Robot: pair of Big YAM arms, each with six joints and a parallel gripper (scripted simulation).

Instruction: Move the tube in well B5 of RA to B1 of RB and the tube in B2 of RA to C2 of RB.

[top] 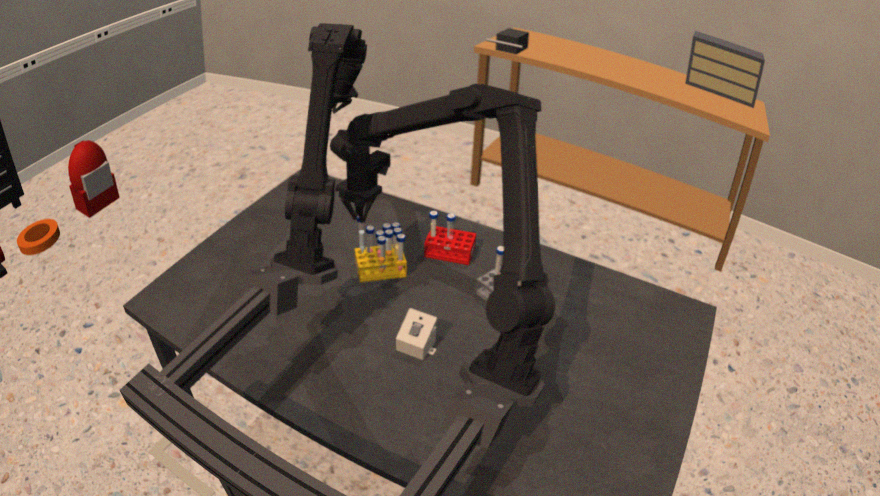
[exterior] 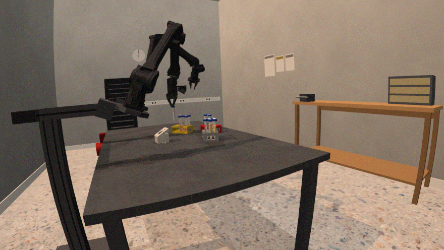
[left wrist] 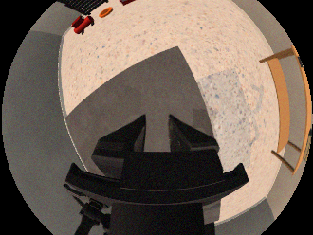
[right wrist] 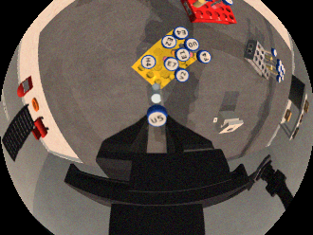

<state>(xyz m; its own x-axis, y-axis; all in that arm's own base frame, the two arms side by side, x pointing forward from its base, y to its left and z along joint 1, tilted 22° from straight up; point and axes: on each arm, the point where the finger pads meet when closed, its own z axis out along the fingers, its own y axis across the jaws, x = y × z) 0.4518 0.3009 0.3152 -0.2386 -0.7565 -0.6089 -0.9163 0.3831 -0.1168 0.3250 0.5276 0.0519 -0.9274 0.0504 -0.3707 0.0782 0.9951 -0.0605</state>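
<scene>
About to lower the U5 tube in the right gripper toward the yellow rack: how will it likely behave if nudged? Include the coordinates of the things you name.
The tube (right wrist: 156, 117) looks stiff, so it may pivot rather than bend, being gripped only near its blue cap. Its slim, round body would probably tip and roll if dropped.

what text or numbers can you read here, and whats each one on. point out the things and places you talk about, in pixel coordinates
"RA": front of the grey rack (exterior: 206, 136) (right wrist: 252, 56); clear only in the exterior view.
"U5": cap of the tube (exterior: 173, 113) (right wrist: 156, 117) in the right gripper (top: 361, 218) (exterior: 171, 106) (right wrist: 156, 118).
"H4": a cap (right wrist: 148, 62) over the yellow rack (top: 382, 274) (exterior: 182, 131) (right wrist: 138, 67).
Other caps: too small or blurred to be sure.
Wall sheets (exterior: 269, 65): unreadable.
</scene>
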